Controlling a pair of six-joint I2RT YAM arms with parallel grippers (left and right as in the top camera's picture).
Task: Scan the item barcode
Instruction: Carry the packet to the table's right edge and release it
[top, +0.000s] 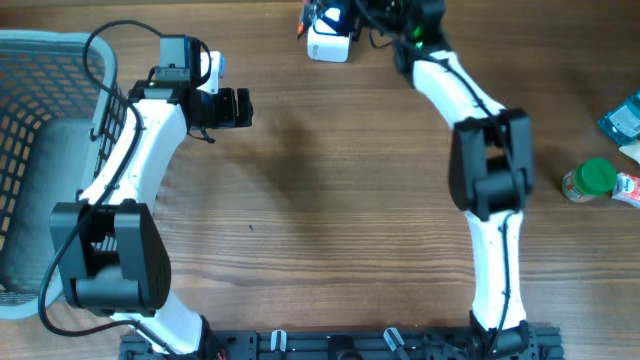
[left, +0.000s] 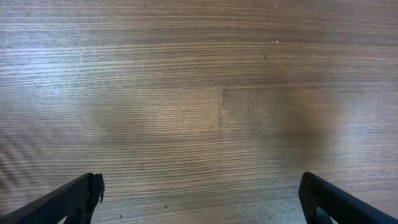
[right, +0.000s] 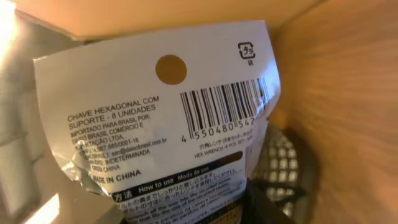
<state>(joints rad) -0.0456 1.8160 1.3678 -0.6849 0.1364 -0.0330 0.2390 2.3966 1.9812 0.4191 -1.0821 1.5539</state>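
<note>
One packet (right: 155, 118) held in right gripper

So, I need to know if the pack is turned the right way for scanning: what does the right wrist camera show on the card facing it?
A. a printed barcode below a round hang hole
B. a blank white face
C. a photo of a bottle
A: the hex wrench pack shows a black barcode just below and right of its hang hole.

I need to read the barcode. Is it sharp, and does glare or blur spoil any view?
Right wrist: the barcode on the package is sharp but its right end is cut off; glare burns out the picture's left edge. Left wrist: the table looks soft, with dim shadow patches. Overhead: evenly lit, clear but for the blurred right arm.
</note>
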